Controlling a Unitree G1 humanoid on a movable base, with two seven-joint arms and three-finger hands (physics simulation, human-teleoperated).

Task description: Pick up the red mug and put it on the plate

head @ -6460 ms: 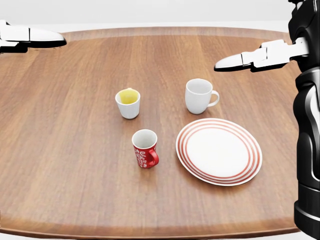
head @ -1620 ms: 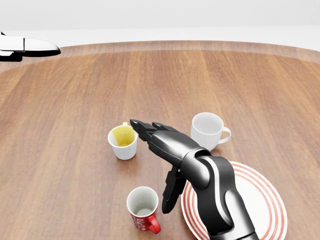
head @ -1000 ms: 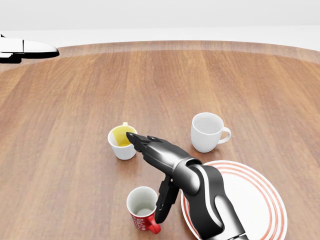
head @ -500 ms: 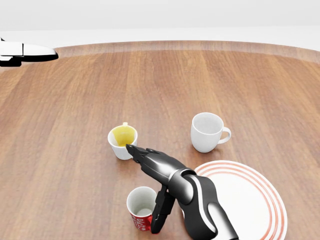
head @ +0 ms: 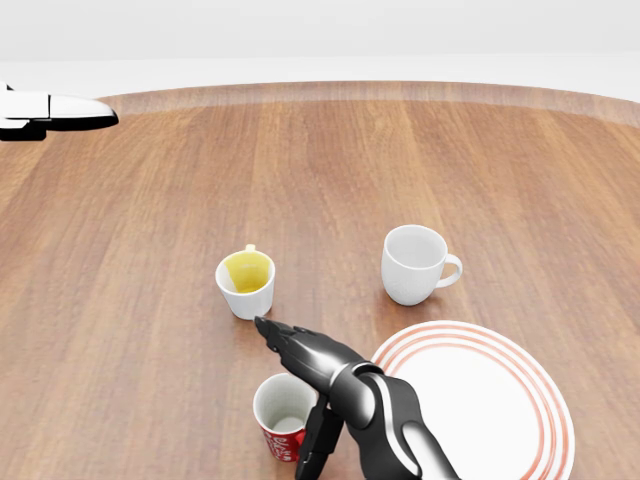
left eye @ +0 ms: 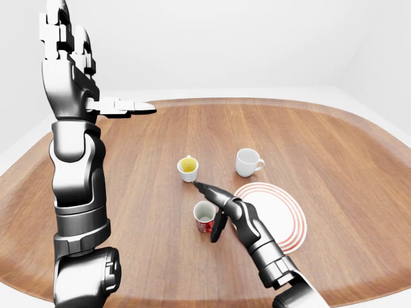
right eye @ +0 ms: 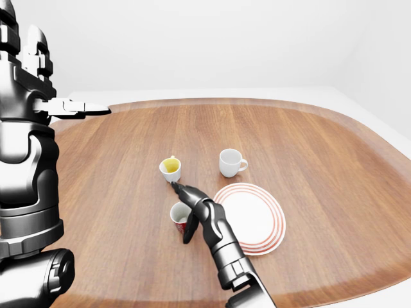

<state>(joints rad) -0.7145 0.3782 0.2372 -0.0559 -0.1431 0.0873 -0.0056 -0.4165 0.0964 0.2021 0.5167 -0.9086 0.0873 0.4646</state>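
Note:
The red mug (head: pixel 281 428) stands upright near the bottom of the head view, with white lettering and a pale inside. To its right lies the white plate (head: pixel 490 400) with red rings. My right hand (head: pixel 290 395) is open at the mug: its fingers (head: pixel 290 345) stretch over the far side of the rim, and the thumb hangs down along the mug's right side, hiding the handle. No finger closes round the mug. My left hand (left eye: pixel 122 106) is held flat and open, high above the table's left part.
A white cup with a yellow inside (head: pixel 246 282) stands just above the red mug, close to my right fingertips. A white mug (head: pixel 415 262) stands above the plate. The wooden table (head: pixel 130 300) stretches wide to the left and top.
My right hand has slid a little toward the bottom of the head view, beside the red mug. The mugs and plate have not moved.

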